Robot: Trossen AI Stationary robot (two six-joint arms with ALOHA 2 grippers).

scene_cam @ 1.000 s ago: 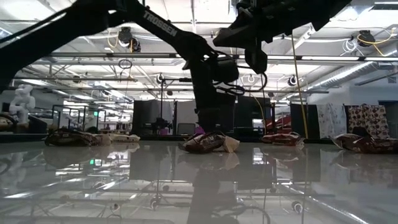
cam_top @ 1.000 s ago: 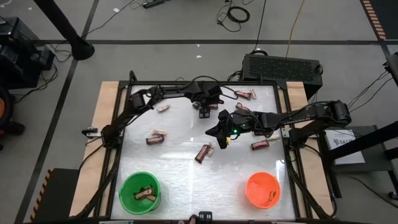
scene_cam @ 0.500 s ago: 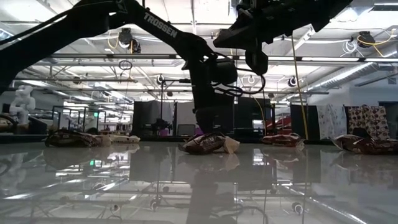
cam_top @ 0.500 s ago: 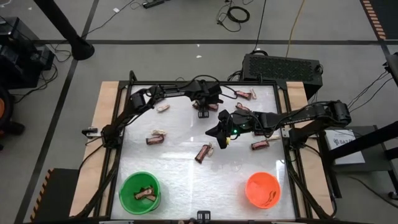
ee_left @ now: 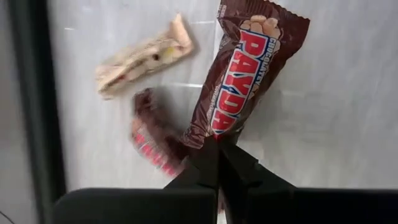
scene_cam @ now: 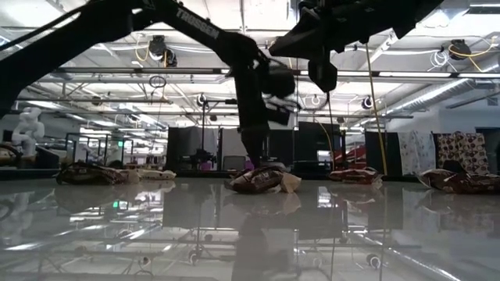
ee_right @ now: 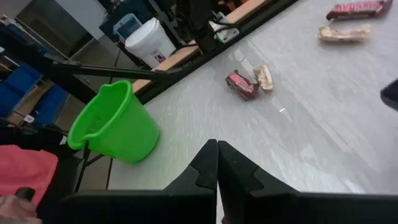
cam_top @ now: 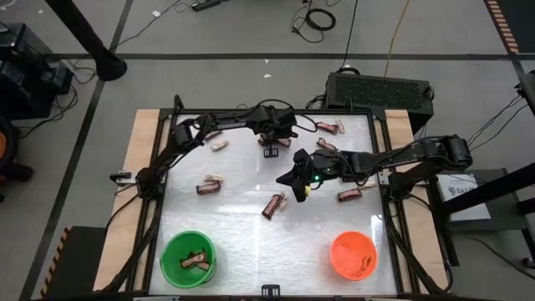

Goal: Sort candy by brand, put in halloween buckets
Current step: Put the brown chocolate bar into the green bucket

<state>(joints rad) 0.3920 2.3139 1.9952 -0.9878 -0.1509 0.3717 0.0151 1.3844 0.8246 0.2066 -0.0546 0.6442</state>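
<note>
Glossy brown crinkled candy wrapper (ee_left: 239,81) pinched in left claw (ee_left: 219,163), right claw (ee_right: 217,163) closed empty

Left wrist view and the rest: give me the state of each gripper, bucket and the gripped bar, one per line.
left gripper: shut on the PayDay bar, at the table's far side.
PayDay bar: dark brown wrapper, pinched at one end.
right gripper: shut, empty, over mid-table.
green bucket: upright, candy inside.
orange bucket: upright, something lying inside, too small to identify.
loose candy: scattered flat on the table.
</note>
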